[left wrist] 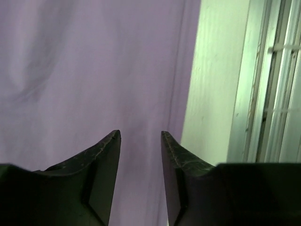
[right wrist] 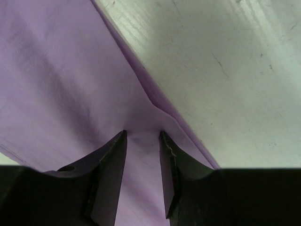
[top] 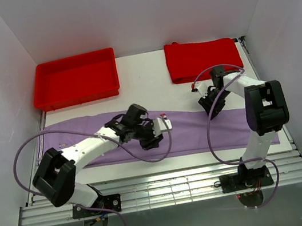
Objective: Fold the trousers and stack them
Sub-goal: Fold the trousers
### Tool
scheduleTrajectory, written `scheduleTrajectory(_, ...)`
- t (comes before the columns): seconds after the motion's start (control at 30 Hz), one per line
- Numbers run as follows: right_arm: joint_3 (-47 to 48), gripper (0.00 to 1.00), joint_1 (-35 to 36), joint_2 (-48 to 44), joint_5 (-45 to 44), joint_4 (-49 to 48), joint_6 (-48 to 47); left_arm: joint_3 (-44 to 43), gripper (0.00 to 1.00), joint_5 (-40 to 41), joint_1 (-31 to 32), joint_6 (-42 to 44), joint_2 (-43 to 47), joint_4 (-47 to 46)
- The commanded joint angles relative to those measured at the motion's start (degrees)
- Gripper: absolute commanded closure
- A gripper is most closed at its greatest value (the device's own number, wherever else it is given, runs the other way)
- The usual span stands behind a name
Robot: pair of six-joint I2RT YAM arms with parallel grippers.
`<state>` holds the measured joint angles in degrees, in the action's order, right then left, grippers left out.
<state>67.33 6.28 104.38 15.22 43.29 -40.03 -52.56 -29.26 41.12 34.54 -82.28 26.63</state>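
At the near edge a metal rail frame (top: 170, 194) carries both arm bases, and just past it the white table (top: 146, 85) begins, with only a narrow bare strip before the cloth. The trousers (top: 186, 130) lie flat and stretched lengthwise across the table's near half, almost from the left side to the right, with little margin at either end. The left gripper (left wrist: 140, 134) sits low over their middle, close to the near hem. Its jaws stand partly open with plain lilac cloth showing through the gap and nothing held, and the wrist view does not show whether the tips touch. The right gripper (right wrist: 142, 133) is further back, at the trousers' far edge on the right. Its jaws are also part-way apart, tips down on the fabric where the hem bends in, with a small pucker between them that is not yet clamped. Beyond the trousers a band of bare table runs across. At the back a red tray (top: 72, 59) sits far left and a folded red cloth (top: 203, 58) far right, well apart, with open table between them. White walls (top: 139, 10) close in the left, right and back.
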Motion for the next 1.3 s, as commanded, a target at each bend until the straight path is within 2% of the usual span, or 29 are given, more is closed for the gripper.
scheduleTrajectory(0.0, -2.9, 0.60, 0.7, 2.3, -4.7, -4.2, 1.9, -1.3, 0.51, 9.4, 10.7, -9.9, -2.5, -11.2)
scheduleTrajectory(0.07, -3.8, 0.63, 0.7, 3.0, -5.4, -4.7, 2.2, -3.0, 0.55, 13.5, 16.2, -11.3, -6.6, -13.4)
scheduleTrajectory(0.27, -4.6, 0.71, 0.7, 4.1, -5.6, -5.4, 3.4, -9.4, 0.60, 19.3, 23.9, -13.5, -15.3, -16.8)
scheduleTrajectory(0.47, -5.6, 0.72, 0.7, 4.2, -5.5, -5.8, 4.1, -14.9, 0.66, 21.2, 25.5, -13.8, -20.4, -18.3)
scheduleTrajectory(0.67, -6.2, 0.72, 0.7, 4.3, -5.4, -6.2, 4.3, -17.0, 0.66, 20.7, 26.0, -12.9, -24.5, -18.5)
scheduleTrajectory(1.03, -5.8, 0.72, 0.7, 5.2, -5.6, -6.3, 4.3, -15.7, 0.58, 17.0, 26.3, -11.7, -25.2, -18.7)
scheduleTrajectory(1.27, -6.0, 0.72, 0.7, 5.4, -5.7, -6.3, 4.1, -16.4, 0.59, 19.3, 26.4, -11.6, -27.8, -19.2)
